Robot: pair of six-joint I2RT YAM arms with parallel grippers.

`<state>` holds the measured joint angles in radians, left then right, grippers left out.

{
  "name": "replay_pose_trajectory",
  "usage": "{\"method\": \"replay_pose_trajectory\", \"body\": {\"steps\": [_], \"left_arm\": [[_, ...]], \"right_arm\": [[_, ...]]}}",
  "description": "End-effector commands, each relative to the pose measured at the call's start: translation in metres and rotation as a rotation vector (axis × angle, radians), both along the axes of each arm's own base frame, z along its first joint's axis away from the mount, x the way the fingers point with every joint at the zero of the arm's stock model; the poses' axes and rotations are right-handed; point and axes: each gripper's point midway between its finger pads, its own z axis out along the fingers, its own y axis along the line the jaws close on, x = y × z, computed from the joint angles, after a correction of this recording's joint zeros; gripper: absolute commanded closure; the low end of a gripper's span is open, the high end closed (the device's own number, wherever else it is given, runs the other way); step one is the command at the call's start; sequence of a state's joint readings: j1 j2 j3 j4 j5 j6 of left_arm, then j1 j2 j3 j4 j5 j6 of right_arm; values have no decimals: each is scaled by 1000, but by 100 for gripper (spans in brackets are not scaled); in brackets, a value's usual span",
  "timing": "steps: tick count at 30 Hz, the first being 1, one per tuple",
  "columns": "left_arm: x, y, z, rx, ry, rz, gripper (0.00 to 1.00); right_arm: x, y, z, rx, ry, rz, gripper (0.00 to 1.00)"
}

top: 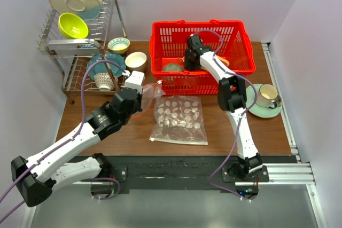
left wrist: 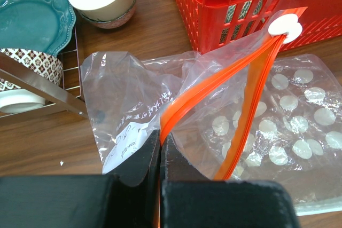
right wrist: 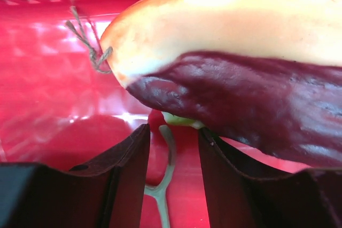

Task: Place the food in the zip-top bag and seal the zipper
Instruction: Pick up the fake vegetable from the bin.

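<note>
The zip-top bag (left wrist: 123, 92) lies crumpled on the wood, its mouth lifted. My left gripper (left wrist: 160, 134) is shut on the orange-red zipper (left wrist: 214, 81), which runs up to a white slider (left wrist: 285, 26). From above, the left gripper (top: 134, 86) holds the bag (top: 151, 92) left of the red basket (top: 203, 81). My right gripper (top: 188, 61) reaches down inside the basket beside a dark green ball (top: 172, 68). In the right wrist view the right gripper (right wrist: 173, 137) is open just under a red-brown slab with a pale yellow rim (right wrist: 240, 52), with a thin pale-green stalk (right wrist: 170, 153) in the gap.
A clear bag printed with white dots (top: 179, 118) lies flat at mid-table. A dish rack (top: 80, 41) with plates and bowls stands at the back left, two small bowls (top: 135, 60) beside it. A cup on a green saucer (top: 267, 97) sits at the right.
</note>
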<state>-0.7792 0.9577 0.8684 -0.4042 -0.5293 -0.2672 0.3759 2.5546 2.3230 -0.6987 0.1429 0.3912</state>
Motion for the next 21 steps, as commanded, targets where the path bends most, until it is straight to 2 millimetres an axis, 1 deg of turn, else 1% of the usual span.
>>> {"method": "replay_pose_trajectory", "body": {"steps": [1, 3, 4, 7, 8, 9, 10, 11, 12, 14, 15, 16, 17, 19, 20, 21], "left_arm": [[6, 0, 10, -18, -42, 10, 100], [5, -1, 11, -21, -45, 6, 100], [6, -1, 12, -22, -46, 8, 100], [6, -1, 11, -21, -46, 5, 100], [5, -2, 12, -24, -48, 3, 100], [6, -1, 12, -23, -47, 5, 100], [5, -1, 12, -23, -47, 3, 100], [6, -1, 12, -23, -48, 3, 100], [5, -1, 12, -24, -47, 3, 100], [6, -1, 13, -25, -50, 3, 100], [5, -1, 13, -26, -51, 3, 100], [5, -1, 13, -24, -50, 4, 100], [5, -1, 12, -23, -48, 3, 100], [5, -1, 13, -23, -49, 4, 100], [5, -1, 12, -24, -48, 5, 100], [5, 0, 13, -25, -49, 5, 100]], "right_arm": [[-21, -30, -28, -225, 75, -19, 57], [-25, -36, -31, -280, 80, -19, 59], [-26, -38, -31, -298, 83, -13, 64], [-30, -45, -31, -334, 91, -11, 74], [-32, -46, -31, -338, 95, -10, 81], [-32, -46, -26, -341, 88, -6, 86], [-32, -46, -23, -338, 86, -4, 90], [-32, -45, -21, -333, 82, 1, 97], [-31, -44, -15, -324, 71, 2, 98], [-28, -35, 3, -275, 41, 17, 100], [-24, -29, 19, -229, 10, 22, 100], [-24, -19, 42, -174, -25, 37, 100], [-21, -16, 51, -146, -54, 39, 100], [-19, -9, 76, -95, -105, 40, 100], [-17, -6, 102, -63, -155, 45, 100], [-17, -5, 114, -48, -177, 41, 100]]}}
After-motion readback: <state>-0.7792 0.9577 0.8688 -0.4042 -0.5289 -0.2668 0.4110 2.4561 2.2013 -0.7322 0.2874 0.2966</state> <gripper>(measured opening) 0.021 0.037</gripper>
